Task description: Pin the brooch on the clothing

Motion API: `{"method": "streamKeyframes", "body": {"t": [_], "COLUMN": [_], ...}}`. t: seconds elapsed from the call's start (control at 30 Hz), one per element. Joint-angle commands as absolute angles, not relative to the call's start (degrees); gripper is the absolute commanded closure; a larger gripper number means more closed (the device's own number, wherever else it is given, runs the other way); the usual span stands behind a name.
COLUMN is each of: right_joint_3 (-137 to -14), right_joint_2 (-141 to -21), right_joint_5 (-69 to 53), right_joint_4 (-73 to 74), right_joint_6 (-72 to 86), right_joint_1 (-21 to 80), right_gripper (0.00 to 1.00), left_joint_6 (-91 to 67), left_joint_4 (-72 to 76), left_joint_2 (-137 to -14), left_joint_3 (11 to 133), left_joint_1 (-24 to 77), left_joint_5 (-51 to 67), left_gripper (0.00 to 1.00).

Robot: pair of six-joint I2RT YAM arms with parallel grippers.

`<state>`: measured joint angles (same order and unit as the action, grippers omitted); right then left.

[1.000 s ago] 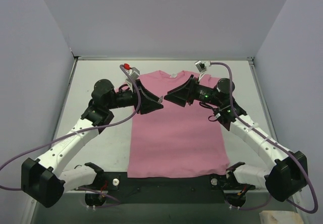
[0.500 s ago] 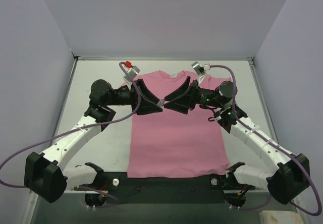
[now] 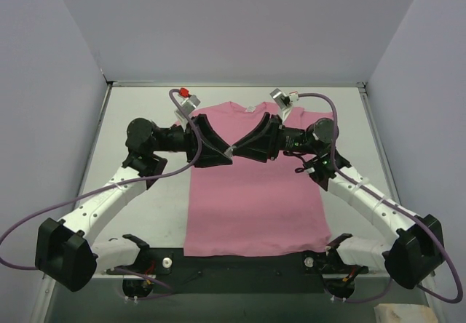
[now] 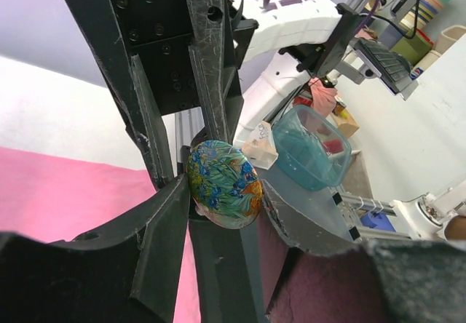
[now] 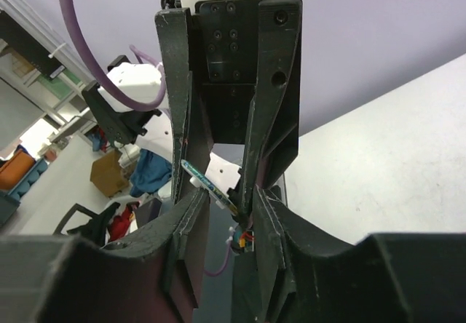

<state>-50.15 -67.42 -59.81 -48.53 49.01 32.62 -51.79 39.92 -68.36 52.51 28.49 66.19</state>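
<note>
Pink shirt lies flat on the desk, collar at 12 o'clock. Both arms meet tip to tip over the chest: left fingers in from 9 o'clock, right fingers from 3 o'clock. Brooch, round with a blue-green floral face, sits at that meeting point above the fabric. Left fingers pinch it by the rim. Right fingers stand close about its edge; can't tell if they clamp it.

The table is viewed from above, behind both arm bases. Each wrist view is aimed closely along its own fingers; the brooch at their tips is shared by both.
</note>
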Motion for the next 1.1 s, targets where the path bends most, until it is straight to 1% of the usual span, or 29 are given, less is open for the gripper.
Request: {"method": "streamKeyframes", "body": {"t": [0.0,0.07,0.17,0.27,0.3,0.33,0.37,0.53,0.63,0.67,0.73,0.77,0.8,0.83,0.87,0.9,1.07], "right_joint_3": [-51.77,-52.03,-52.38,-52.82,-52.82,-52.82,-52.91,-53.0,-53.17,-53.26,-53.61,-53.87,-54.14,-54.75,-55.19,-55.37,-55.2], "right_joint_2": [-68.28,-69.25,-70.05,-70.31,-70.31,-70.23,-70.14,-69.7,-68.73,-67.77,-66.45,-64.79,-64.08,-63.38,-62.5,-62.32,-62.75], "right_joint_5": [-63.19,-63.46,-64.07,-64.51,-64.77,-65.04,-65.13,-65.22,-64.78,-64.34,-62.67,-61.71,-59.87,-59.07,-58.45,-57.93,-57.66], "right_joint_4": [-65.37,-67.58,-70.92,-71.1,-70.93,-70.93,-70.84,-67.25,-60.67,-55.6,-49.51,-42.61,-39.23,-36.15,-31.25,-29.46,-27.6], "right_joint_6": [54.3,55.8,58.09,58.45,58.45,58.45,58.27,56.69,51.87,48.46,43.44,41.07,35.48,33.33,31.4,29.29,28.65], "right_joint_1": [33.05,33.05,32.96,33.05,33.05,33.05,33.13,33.13,32.96,32.78,32.7,32.61,32.69,32.87,32.96,32.96,32.7], "right_gripper": [0.7,0.71,0.72,0.86,0.94,0.99,1.0,1.0,1.0,0.95,0.77,0.59,0.55,0.53,0.53,0.53,0.59], "left_joint_6": [-57.82,-60.36,-61.26,-61.17,-61.17,-61.08,-61.0,-59.59,-55.66,-54.24,-49.17,-47.04,-44.93,-41.69,-40.88,-40.61,-40.78], "left_joint_4": [49.2,52.64,53.79,53.7,53.7,53.7,53.53,51.51,47.04,45.11,38.35,35.36,29.07,26.74,25.33,24.44,24.7], "left_joint_2": [-69.08,-69.78,-70.14,-70.05,-70.14,-70.14,-70.14,-70.23,-69.96,-69.61,-68.82,-68.47,-68.38,-68.2,-68.03,-67.94,-67.85], "left_joint_3": [51.68,51.59,51.59,51.5,51.5,51.5,51.5,51.77,52.2,52.38,53.26,53.87,54.49,55.45,55.63,55.72,55.81], "left_joint_1": [28.39,28.39,28.39,28.39,28.39,28.39,28.3,28.21,28.12,28.12,28.12,28.12,28.12,28.12,28.12,28.21,28.21], "left_joint_5": [68.02,68.73,69.34,69.35,69.35,69.35,69.26,68.73,67.77,67.5,66.54,65.92,65.4,64.78,64.6,64.6,64.51], "left_gripper": [1.0,1.0,1.0,1.0,1.0,1.0,1.0,1.0,1.0,1.0,1.0,1.0,1.0,1.0,1.0,1.0,1.0]}}
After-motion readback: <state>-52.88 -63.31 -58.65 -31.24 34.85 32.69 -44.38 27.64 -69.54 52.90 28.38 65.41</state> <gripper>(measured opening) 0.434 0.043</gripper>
